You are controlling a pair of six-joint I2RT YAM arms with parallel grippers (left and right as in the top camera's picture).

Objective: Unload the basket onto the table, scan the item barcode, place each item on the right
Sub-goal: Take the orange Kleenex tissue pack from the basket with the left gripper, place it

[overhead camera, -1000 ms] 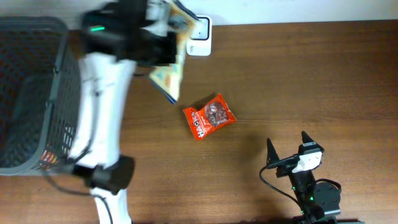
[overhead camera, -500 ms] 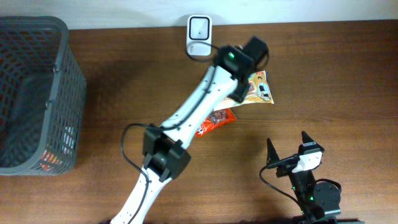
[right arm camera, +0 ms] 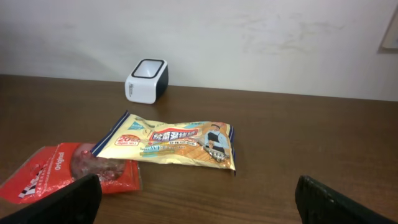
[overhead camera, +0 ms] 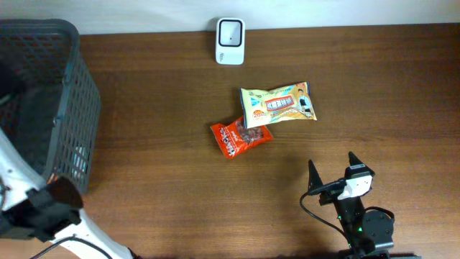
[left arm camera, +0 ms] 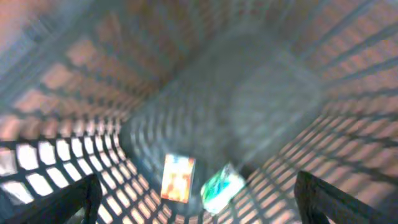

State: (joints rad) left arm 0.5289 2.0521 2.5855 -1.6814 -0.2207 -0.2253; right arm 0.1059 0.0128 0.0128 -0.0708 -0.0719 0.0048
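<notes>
The yellow snack packet [overhead camera: 278, 105] lies flat on the worktop [overhead camera: 374, 86] right of centre in the overhead frame, its lower left corner touching the red packet [overhead camera: 241, 137]. The scanner [overhead camera: 230, 32] stands near the top edge, apart from both. The left fingers [left arm camera: 74, 202] are spread wide and empty over the blurred basket [left arm camera: 249, 74] interior. The right fingers [right arm camera: 68, 202] gape wide too, holding nothing.

Little wording can be read for certain. The red packet [right arm camera: 62, 163] carries white lettering, including the word 'Original'; the yellow packet [right arm camera: 177, 144] bears a red banner with pale characters, illegible.
</notes>
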